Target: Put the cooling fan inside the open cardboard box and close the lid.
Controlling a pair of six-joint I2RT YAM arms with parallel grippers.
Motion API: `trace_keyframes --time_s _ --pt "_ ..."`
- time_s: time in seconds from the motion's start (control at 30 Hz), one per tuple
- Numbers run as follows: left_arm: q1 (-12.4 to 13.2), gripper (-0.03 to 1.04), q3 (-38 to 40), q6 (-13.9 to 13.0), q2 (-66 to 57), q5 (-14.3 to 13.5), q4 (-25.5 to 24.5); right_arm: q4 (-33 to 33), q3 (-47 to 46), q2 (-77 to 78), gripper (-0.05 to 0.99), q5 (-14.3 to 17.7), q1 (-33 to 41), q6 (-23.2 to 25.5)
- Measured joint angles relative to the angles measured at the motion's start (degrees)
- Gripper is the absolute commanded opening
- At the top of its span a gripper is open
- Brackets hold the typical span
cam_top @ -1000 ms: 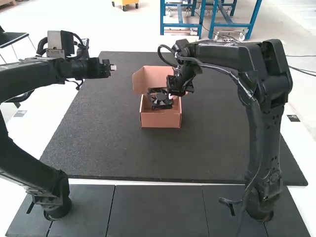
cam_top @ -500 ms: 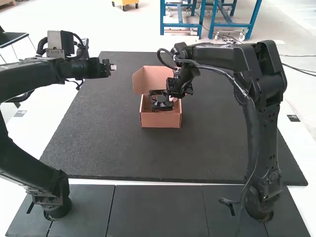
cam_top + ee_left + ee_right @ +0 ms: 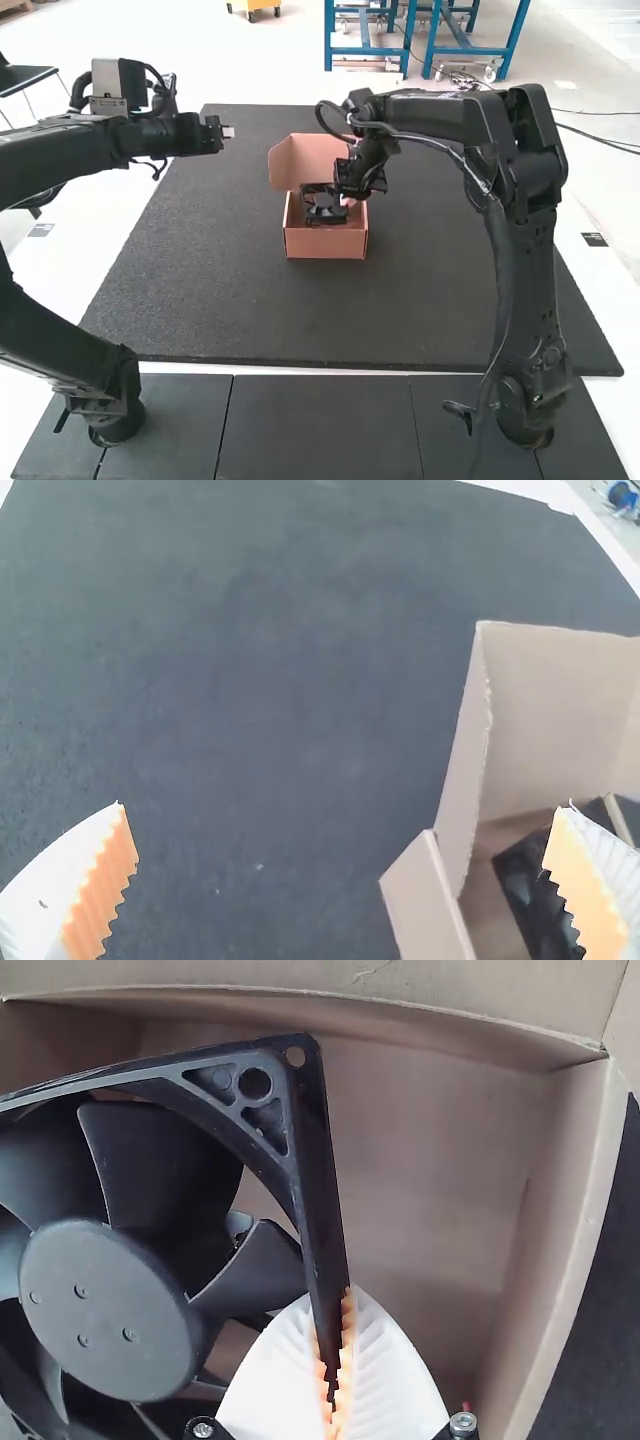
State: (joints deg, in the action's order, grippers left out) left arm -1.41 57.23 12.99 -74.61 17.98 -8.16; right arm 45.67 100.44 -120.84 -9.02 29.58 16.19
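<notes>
The right end effector [image 3: 335,1365] is clamping its two ribbed fingers [image 3: 390,1385] together on one thin edge of the fan [image 3: 140,1290]. Pinching only the frame is leaving the blades and hub free, and I'd say it is also letting the fan hang with its broad face tilted upward so it can slip through the opening. The fan is hanging tilted in the mouth of the box [image 3: 325,240], its lower part already below the rim, with cardboard walls showing on the far side and beside it. I cannot tell whether it is touching the box floor. To my eye it is being lowered rather than dropped, probably so it ends up lying flat and not wedged against a wall.

The lid [image 3: 300,160] is standing upright from the box's far edge, with a side flap folding round at the box's left. That is keeping the opening free for the arm coming in from the box's right.

The left end effector [image 3: 225,132] is hovering well apart from the box on its left, up at about lid height above the mat [image 3: 200,260], with its fingers spread wide. It seems to be waiting there, clear of the right arm and ready to push the lid down once the fan is released.
</notes>
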Motion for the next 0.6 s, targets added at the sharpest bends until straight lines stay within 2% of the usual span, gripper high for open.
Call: trace_keyframes --time_s 0.23,0.3,0.4,0.5,0.6 --pt "-0.02 0.96 0.0 0.0 0.17 0.0 0.09 1.77 0.0 0.0 0.06 0.02 0.04 -0.11" --pt "0.0 0.96 0.0 0.0 0.17 0.0 0.09 2.23 0.0 0.0 0.13 0.0 0.04 -0.15" --pt "-0.02 0.96 0.0 0.0 0.17 0.0 0.09 2.27 -0.02 -0.02 0.13 -0.11 0.02 -0.31" --pt "0.0 0.96 0.0 0.02 0.17 0.0 0.07 2.47 0.0 -0.02 0.2 -0.17 0.04 -0.35" --pt "0.0 0.96 0.0 0.02 0.17 0.0 0.02 2.82 0.0 -0.02 0.21 -0.17 0.04 -0.42"
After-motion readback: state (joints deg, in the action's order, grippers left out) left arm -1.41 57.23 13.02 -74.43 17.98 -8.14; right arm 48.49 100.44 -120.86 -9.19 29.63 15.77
